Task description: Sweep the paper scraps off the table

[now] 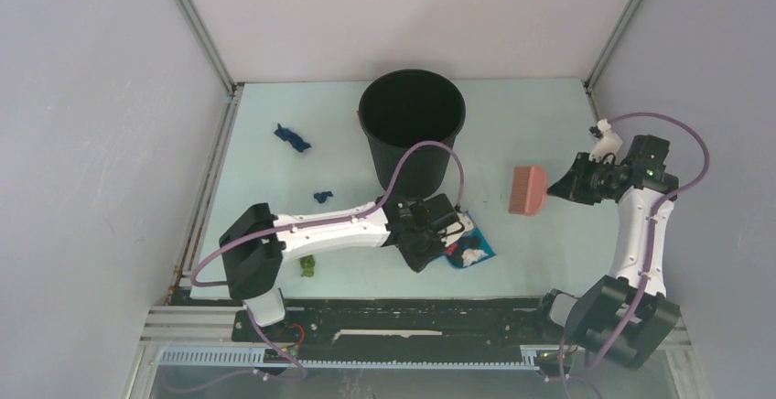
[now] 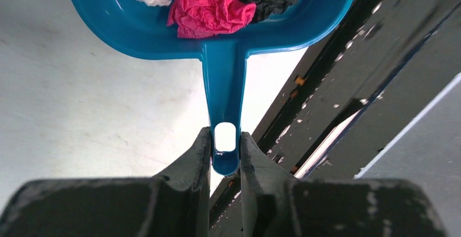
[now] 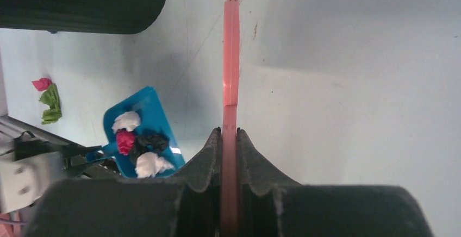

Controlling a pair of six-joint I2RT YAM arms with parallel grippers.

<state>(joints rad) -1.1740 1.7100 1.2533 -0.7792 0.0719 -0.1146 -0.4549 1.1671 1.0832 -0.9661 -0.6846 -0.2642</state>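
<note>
My left claw (image 2: 225, 150) is clenched on the handle of the blue plastic dustpan (image 2: 136, 36); crumpled paper scraps (image 2: 209, 3), white, magenta and black, lie inside it. My right claw (image 3: 229, 139) is clamped on the pink hand brush (image 3: 231, 57). Loose on the pale mint-green table (image 1: 549, 124): dark blue scraps (image 1: 293, 136), one green scrap (image 1: 308, 265)

The pale green table (image 1: 540, 115) carries a black bucket (image 1: 384, 156) at the back middle. Left of it lies a dark blue scrap (image 1: 293, 136), and a smaller blue scrap (image 1: 322, 197) nearer the front. By the front edge a green scrap (image 1: 308, 265) lies with a magenta scrap (image 3: 41, 83) just beside. If the blue dustpan (image 1: 485, 251) touches the surface, I cannot tell
</note>
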